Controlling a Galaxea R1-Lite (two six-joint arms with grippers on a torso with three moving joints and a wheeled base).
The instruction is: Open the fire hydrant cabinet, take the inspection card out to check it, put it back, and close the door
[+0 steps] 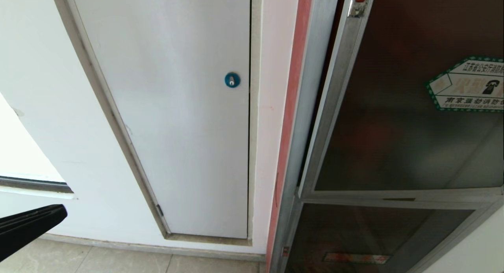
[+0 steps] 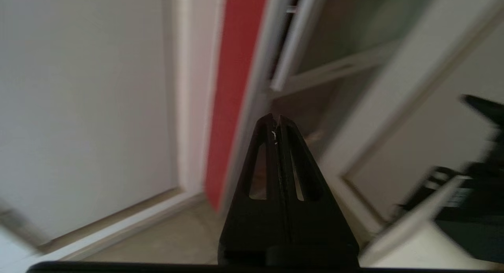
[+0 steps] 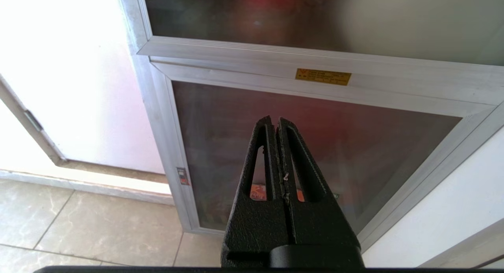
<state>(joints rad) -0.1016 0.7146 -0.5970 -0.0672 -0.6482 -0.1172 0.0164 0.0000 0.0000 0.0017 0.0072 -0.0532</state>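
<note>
Four steps make up the job, and none looks finished. The door (image 1: 397, 107) stands slightly ajar: in the head view a dark gap runs between its silver left edge and the cabinet (image 1: 305, 119) frame with the red edging, so opening seems at most just begun, though how wide the gap is I cannot judge. Taking out the card, checking it, returning it and shutting the door all seem left to do.

The left gripper (image 2: 275, 123) has its fingers pressed together and holds nothing; its wrist view shows it pointing toward the cabinet's red left edge, near but apart from it. In the head view only a black part of that arm shows, at the far left, low down. The right gripper (image 3: 275, 123) is likewise closed and empty, facing the lower glass panel (image 3: 299, 147), well short of it; it is out of the head view.

The card is nowhere to be seen. Tinted glass hides the interior; only vague red shapes show through. The door and its hexagonal sticker (image 1: 470, 84) are cut off at the right edge, and its top is out of frame apart from a small red and metal fitting at the upper corner. The left wrist view is smeared, so details of the gap there are hard to read. Left of the cabinet is a white panel door (image 1: 169, 107) with a blue lock (image 1: 232, 80).
</note>
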